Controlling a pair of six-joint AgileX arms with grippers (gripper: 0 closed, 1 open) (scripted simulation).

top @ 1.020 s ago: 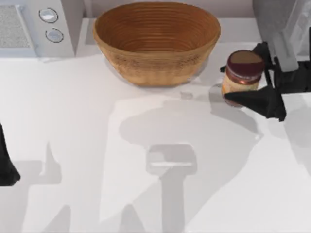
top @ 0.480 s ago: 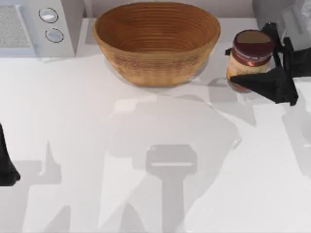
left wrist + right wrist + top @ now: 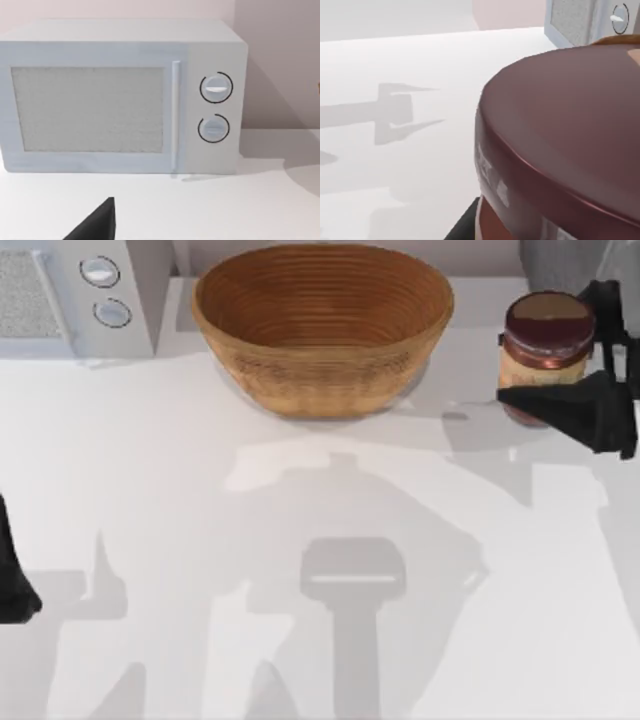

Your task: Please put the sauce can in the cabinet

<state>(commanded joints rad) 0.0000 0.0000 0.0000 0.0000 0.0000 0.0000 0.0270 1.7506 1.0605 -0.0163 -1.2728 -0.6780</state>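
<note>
Maroon-lidded and orange-labelled, the sauce can (image 3: 546, 350) sits at about two o'clock in the top view, near the table's (image 3: 200, 490) right edge and well right of the basket (image 3: 322, 325). My right claw (image 3: 592, 380) is clenched on the sauce can, one black finger (image 3: 575, 410) lying across its near side and the other dark part showing behind it at the frame's right edge. Its shadow falls on the table to the can's lower left, apart from the jar itself.

From the right wrist view the dark lid (image 3: 570, 125) looms close, with a sliver of label beneath and a black finger tip (image 3: 465, 227) below it; farther off, a corner of the microwave (image 3: 580, 20) with one knob is visible.

At eleven o'clock in the top view stands that light grey microwave (image 3: 75, 295). My left claw (image 3: 12, 580) is parked at nine o'clock by the left edge; whether it is released or clenched I cannot tell. Its wrist view faces the microwave's door and both knobs (image 3: 216, 88), with one black finger tip (image 3: 97, 222) low in the picture.
</note>
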